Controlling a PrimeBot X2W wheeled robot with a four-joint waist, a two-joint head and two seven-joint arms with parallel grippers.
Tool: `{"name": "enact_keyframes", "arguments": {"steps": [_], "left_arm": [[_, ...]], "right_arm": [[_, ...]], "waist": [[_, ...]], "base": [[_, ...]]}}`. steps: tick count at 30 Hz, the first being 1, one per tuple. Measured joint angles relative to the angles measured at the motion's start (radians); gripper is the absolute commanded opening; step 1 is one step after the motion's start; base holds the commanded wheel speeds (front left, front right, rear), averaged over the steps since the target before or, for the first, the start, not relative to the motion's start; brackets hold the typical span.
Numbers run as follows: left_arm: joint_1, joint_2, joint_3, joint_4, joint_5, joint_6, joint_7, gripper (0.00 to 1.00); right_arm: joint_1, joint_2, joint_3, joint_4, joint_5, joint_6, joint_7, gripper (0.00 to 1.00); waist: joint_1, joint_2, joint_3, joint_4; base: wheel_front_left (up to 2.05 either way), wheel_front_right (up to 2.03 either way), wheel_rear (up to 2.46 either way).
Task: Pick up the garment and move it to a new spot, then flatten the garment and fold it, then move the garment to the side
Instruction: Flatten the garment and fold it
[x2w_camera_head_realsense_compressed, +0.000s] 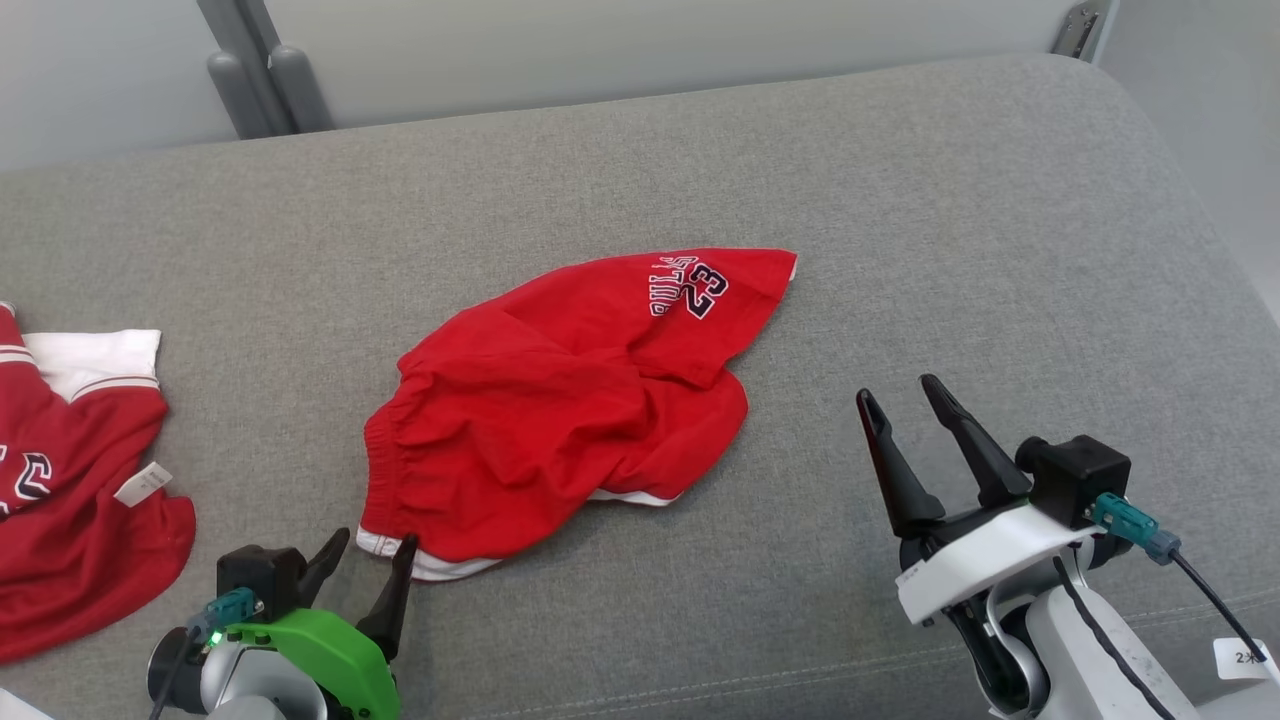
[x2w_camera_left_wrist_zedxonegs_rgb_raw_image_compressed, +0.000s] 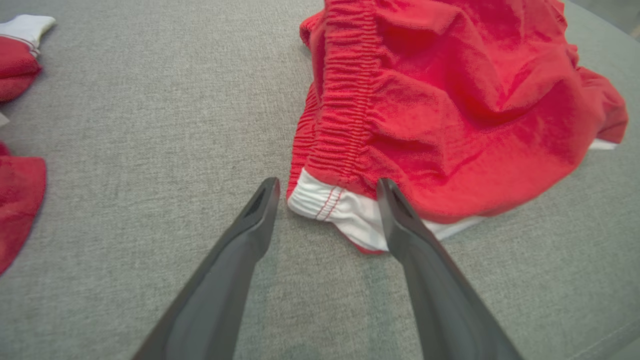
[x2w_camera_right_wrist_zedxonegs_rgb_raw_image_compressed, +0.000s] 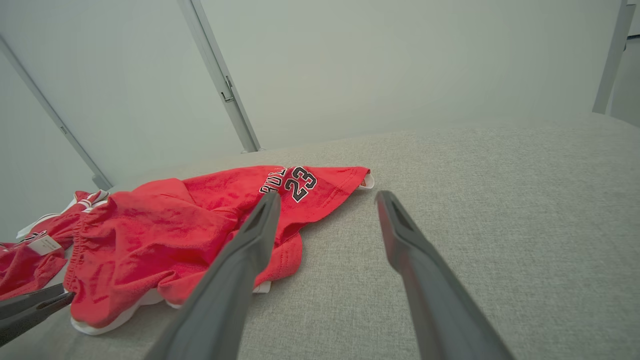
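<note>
The red shorts (x2w_camera_head_realsense_compressed: 560, 400) lie just ahead of the left hand (x2w_camera_head_realsense_compressed: 375, 540), its fingers (x2w_camera_left_wrist_zedxonegs_rgb_raw_image_compressed: 250, 240) apart either side of the white hem corner (x2w_camera_left_wrist_zedxonegs_rgb_raw_image_compressed: 325, 202); their length runs away rightward; the right hand (x2w_camera_head_realsense_compressed: 897, 390), likewise spread and empty, sits well apart

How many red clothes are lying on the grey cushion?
2. The red shorts lie in the middle; another red garment lies at the left edge, partly cut off, so more may be hidden.

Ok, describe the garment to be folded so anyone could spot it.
On the grey cushion, look at the middle: crumpled red shorts with white hem trim. Unlike the other red garment at the left edge, they have a gathered elastic waistband.
</note>
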Motion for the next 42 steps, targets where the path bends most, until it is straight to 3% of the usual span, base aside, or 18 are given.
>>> {"name": "enact_keyframes", "arguments": {"steps": [22,23,24,25,28,36,42], "left_arm": [[-0.055,0.035,-0.072,0.016,0.041,-0.034,0.044,1.00],[-0.056,0.035,-0.076,0.016,0.041,-0.034,0.044,0.94],[-0.058,0.035,-0.079,0.016,0.041,-0.034,0.044,0.76],[-0.060,0.035,-0.081,0.016,0.041,-0.034,0.044,0.51],[-0.070,0.033,-0.088,0.014,0.041,-0.040,0.043,0.00],[-0.086,0.024,-0.060,-0.047,0.013,-0.043,0.020,0.00],[-0.174,-0.044,-0.019,-0.207,-0.070,-0.043,-0.002,0.00]], "right_arm": [[-0.011,-0.013,0.155,0.132,0.068,0.000,0.063,1.00],[-0.017,-0.013,0.157,0.134,0.071,0.000,0.063,1.00],[-0.025,-0.013,0.159,0.137,0.071,0.000,0.063,1.00],[-0.030,-0.013,0.160,0.137,0.072,0.000,0.063,1.00],[-0.043,-0.013,0.165,0.145,0.080,0.000,0.063,1.00],[-0.051,-0.016,0.173,0.170,0.104,0.000,0.058,1.00],[-0.066,-0.016,0.202,0.205,0.123,0.000,0.050,1.00]], "waist": [[0.0000,0.0000,0.024,0.011],[0.0000,0.0000,0.025,0.012],[0.0000,0.0000,0.026,0.012],[0.0000,0.0000,0.028,0.012],[0.0000,0.0000,0.032,0.014],[0.0000,0.0000,0.039,0.019],[0.0000,0.0000,0.041,0.037]], "base": [[0.00,0.00,0.00],[0.00,0.00,0.00],[0.00,0.00,0.00],[0.00,0.00,0.00],[0.00,0.00,0.00],[0.00,0.00,0.00],[0.00,0.00,0.00]]}}
